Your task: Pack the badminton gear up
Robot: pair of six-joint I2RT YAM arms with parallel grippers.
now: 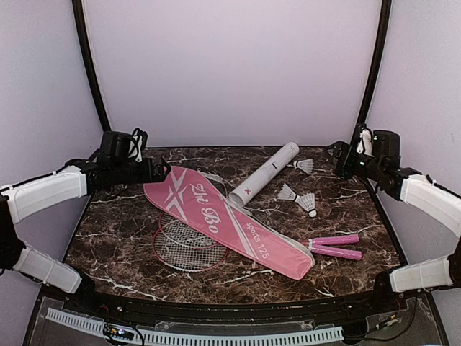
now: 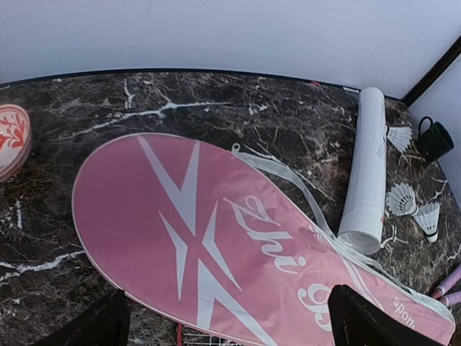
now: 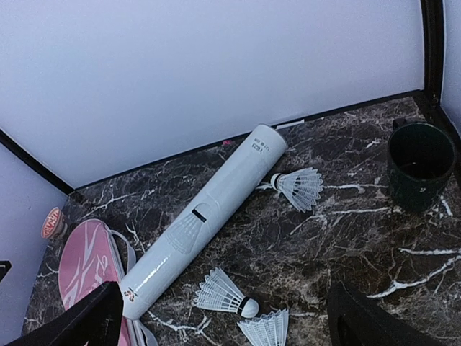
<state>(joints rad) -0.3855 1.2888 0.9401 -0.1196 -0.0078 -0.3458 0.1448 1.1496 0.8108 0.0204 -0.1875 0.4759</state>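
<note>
With the left jaws and right jaws both spread wide and holding nothing at the tabletop's (image 1: 108, 238) back corners, we find the gear unpacked. The pink bag (image 1: 223, 220) lies diagonally over two rackets (image 1: 186, 251), the white tube (image 1: 263, 173) lies beside it, and three shuttlecocks (image 1: 288, 192) lie near the tube. We judge the shuttlecocks go first, each pinched lightly by its cork, not its feathers, while the other arm steadies the tube. Only our wrist views show the dark green cup (image 3: 421, 166) and a red patterned cap (image 2: 11, 137), which the overhead view does not show.
</note>
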